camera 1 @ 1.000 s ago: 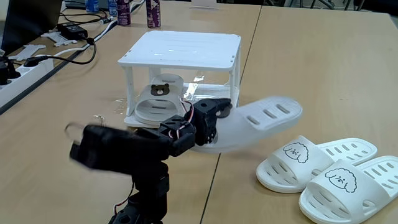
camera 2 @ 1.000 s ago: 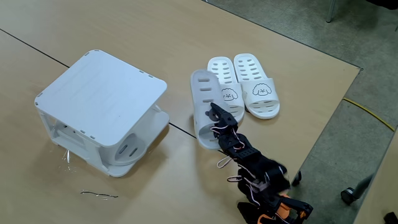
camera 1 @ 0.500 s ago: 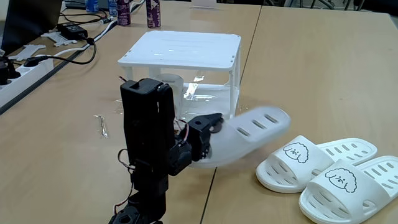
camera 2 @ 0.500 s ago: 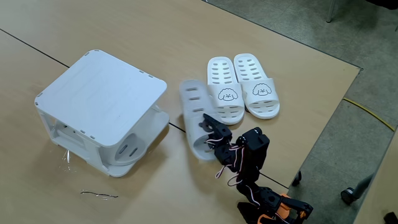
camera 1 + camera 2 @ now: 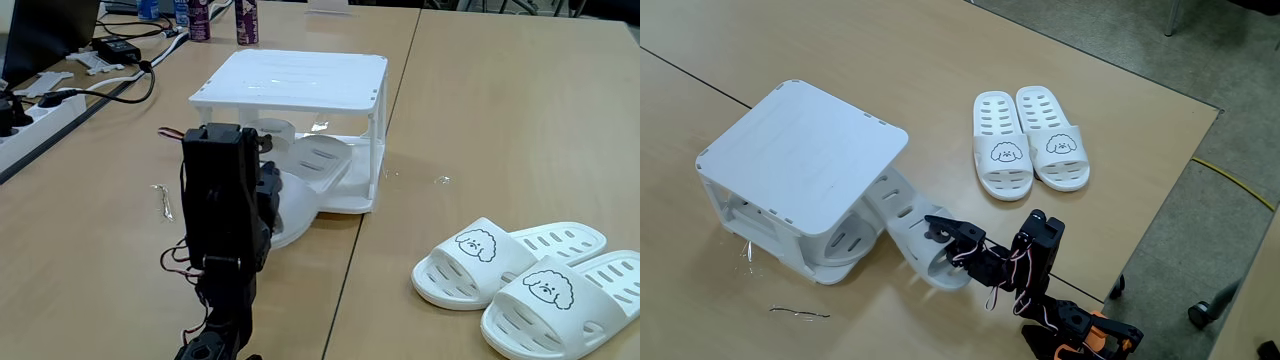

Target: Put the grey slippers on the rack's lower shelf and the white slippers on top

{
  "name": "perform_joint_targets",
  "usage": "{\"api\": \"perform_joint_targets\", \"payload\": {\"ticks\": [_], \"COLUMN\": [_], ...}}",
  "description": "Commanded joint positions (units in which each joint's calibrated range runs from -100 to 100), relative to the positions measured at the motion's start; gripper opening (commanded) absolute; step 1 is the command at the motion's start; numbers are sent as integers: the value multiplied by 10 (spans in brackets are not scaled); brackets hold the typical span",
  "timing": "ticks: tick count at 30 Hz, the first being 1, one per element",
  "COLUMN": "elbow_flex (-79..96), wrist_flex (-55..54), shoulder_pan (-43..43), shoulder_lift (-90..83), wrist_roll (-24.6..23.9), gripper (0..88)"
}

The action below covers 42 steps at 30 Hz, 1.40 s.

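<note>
My arm (image 5: 222,215) stands nearest in a fixed view, upright and black, hiding part of the toe end of the grey slipper (image 5: 305,180). In a fixed view from above, my end effector (image 5: 940,232) is clamped on that slipper (image 5: 910,225) at its strap. The slipper's heel is pushed in under the rack (image 5: 800,160), onto the lower shelf (image 5: 345,205), beside a second grey slipper (image 5: 845,245) already lying there; its toe end juts out past the shelf's front edge over the counter (image 5: 480,120). The rack's top (image 5: 295,78) is bare. The white slippers (image 5: 525,275) lie side by side on the counter, well apart from the rack, with open counter between. Cables and a power strip (image 5: 40,110) lie near the counter's far left edge
</note>
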Motion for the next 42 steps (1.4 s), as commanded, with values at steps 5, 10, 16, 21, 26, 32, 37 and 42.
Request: {"api": "perform_joint_targets", "payload": {"ticks": [5,10,16,21,26,32,37,42], "elbow_flex": [-67,-209,-399,-519,-691,-894,-1021,-1065], "wrist_flex": [57,225,424,533,534,603,622,622], "shoulder_pan": [2,1,1,2,20,49,53,47], "shoulder_lift": [-3,-7,-3,28,170,280,370,399], "wrist_roll": [4,4,4,4,4,4,4,4], "gripper": [6,6,6,6,6,6,6,6]}}
